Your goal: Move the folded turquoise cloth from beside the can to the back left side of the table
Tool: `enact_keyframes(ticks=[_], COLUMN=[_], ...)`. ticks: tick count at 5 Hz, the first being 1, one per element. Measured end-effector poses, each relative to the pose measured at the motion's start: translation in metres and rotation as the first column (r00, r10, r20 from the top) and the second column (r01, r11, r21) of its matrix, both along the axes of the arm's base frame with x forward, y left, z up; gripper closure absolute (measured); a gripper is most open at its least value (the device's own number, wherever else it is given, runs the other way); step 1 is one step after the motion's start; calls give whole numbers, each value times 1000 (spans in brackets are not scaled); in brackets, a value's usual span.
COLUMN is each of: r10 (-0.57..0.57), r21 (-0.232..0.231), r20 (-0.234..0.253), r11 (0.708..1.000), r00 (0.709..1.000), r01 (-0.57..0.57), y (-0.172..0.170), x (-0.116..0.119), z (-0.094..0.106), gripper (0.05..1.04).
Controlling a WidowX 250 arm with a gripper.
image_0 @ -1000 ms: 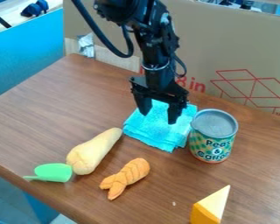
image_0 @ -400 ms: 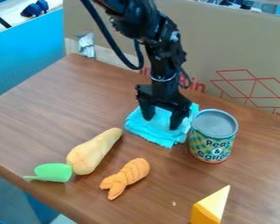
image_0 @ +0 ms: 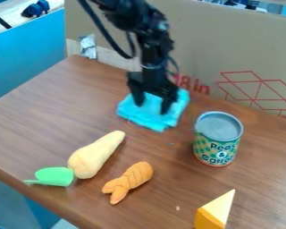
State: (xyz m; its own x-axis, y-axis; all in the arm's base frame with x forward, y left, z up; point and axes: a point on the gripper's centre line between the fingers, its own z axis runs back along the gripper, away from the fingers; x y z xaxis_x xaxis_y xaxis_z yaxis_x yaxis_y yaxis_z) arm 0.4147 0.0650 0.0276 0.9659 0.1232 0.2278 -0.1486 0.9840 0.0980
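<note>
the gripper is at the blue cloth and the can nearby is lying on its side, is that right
Not quite: the can stands upright, as the camera view shows. The gripper is indeed at the blue cloth, with the can nearby.

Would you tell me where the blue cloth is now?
In the camera view, the blue cloth lies far back on the table, under the hand, left of the can.

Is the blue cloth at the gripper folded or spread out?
Folded, it appears: the blue cloth lies as a compact, thick-edged pad under the gripper, whose jaws stand apart.
</note>
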Motion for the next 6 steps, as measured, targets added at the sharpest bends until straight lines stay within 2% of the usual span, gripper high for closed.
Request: enact_keyframes(ticks=[1,3,4,5,6], r10=[88,206,239,295,304], r21=[17,31,68,74,45], r20=[-33,-167,-220,-211,-191], r11=[996,979,971,956,952], r00=[996,964,946,932,933], r01=[-87,-204,-230,-285,-301], y=[65,116,130,144,150], x=[0,-22,-34,-45,-53], z=[6,1,4,9,10], gripper=[78,78,78,78,78])
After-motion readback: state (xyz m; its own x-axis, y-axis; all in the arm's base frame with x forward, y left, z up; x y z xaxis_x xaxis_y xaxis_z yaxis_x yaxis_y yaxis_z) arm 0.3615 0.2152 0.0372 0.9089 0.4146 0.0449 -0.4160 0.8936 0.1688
